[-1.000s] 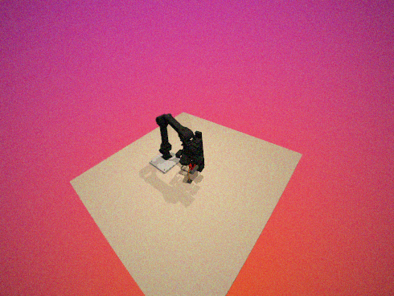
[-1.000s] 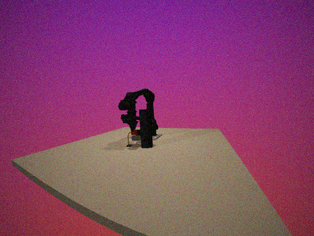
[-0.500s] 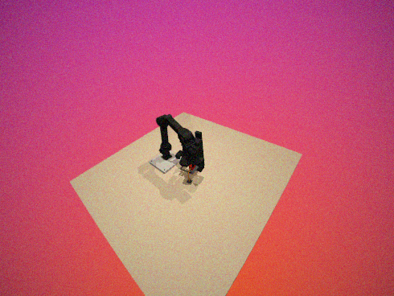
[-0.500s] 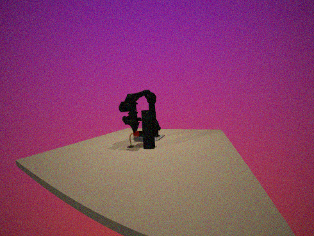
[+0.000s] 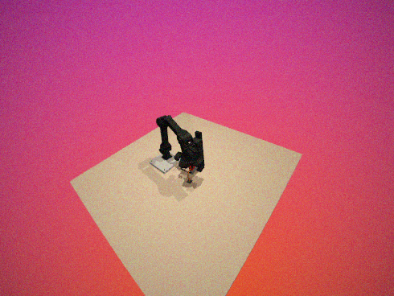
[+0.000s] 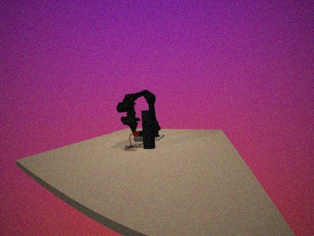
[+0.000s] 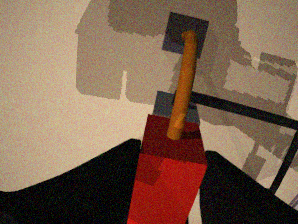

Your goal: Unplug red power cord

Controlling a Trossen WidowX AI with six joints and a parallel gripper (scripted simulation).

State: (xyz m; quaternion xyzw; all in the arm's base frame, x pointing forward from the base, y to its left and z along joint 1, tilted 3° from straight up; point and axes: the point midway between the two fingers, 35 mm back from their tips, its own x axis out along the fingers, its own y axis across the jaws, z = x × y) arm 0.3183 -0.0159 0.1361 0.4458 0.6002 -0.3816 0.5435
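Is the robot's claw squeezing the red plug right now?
Yes, in the wrist view the claw is shut on the red plug, with its dark fingers pressed against both sides.

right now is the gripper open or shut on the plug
Shut on the red plug: the wrist view shows it wedged between the gripper's dark fingers, its orange cord running away.
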